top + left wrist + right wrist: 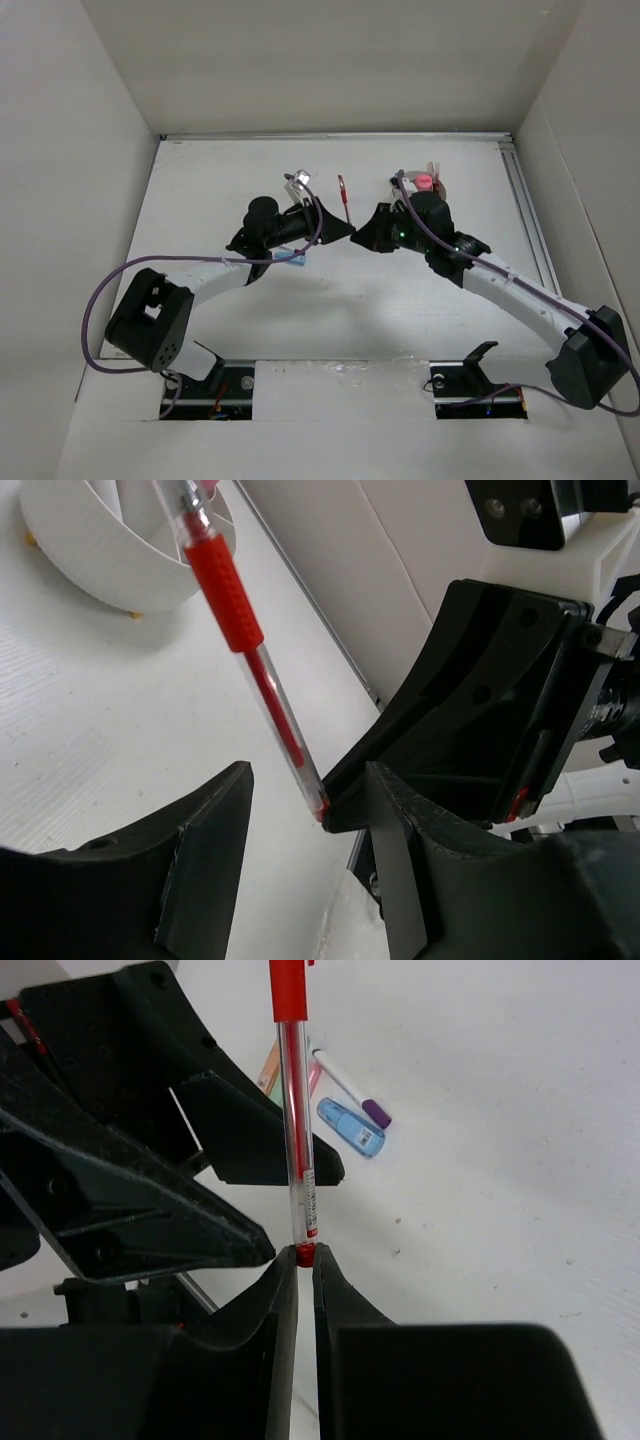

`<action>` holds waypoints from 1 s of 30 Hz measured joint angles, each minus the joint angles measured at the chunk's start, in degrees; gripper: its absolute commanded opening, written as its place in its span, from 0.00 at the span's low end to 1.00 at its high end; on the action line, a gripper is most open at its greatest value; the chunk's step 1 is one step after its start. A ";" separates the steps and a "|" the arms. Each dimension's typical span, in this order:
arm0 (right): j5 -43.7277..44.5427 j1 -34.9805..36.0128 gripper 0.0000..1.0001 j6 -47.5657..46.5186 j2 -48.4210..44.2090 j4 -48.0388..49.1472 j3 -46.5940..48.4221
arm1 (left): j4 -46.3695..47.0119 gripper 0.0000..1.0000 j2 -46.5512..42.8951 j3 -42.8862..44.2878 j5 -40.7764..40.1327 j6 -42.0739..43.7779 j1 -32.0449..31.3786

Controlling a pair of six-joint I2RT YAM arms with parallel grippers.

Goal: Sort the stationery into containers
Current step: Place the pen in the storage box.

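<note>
Red pen (297, 1130) stood pinched by its end in the closed right gripper (306, 1260); left gripper (308, 780) gaped half-open around it, apart.

The left claw (308, 780) has its 2 fingers apart. Between them slants 1 red pen (225, 590), its lower end gripped at the tip of the right claw (335, 798). A round white tub (100, 560) with dividers sits on the worktop (120, 730) behind.

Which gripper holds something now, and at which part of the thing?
The right gripper pinches the red pen by its very end, the one opposite its rubber grip. The left gripper is open and holds nothing.
</note>
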 measured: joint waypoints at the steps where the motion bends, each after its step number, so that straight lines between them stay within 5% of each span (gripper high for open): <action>1: -0.11 0.11 0.03 -0.07 0.26 0.00 -0.02 | 0.00 0.43 0.02 0.00 -0.28 0.07 0.00; 7: -1.22 1.27 0.03 -0.46 1.16 0.31 -0.02 | -0.92 0.35 0.02 0.00 -2.84 1.20 0.00; 15: -1.57 1.68 0.03 -0.72 1.42 0.85 -0.70 | -2.08 0.10 0.02 0.33 -4.96 1.44 -0.39; 19: -1.46 1.68 0.31 -0.72 2.16 1.36 -0.90 | -2.64 0.06 0.17 0.55 -5.11 1.53 -0.63; 23: -1.07 1.68 0.49 -0.39 1.84 1.55 -0.94 | -4.68 0.05 0.20 0.68 -6.84 3.43 -0.35; 30: 0.42 1.07 0.65 -0.20 -3.85 1.20 -1.07 | -11.02 0.05 0.07 0.96 -11.34 9.14 -0.07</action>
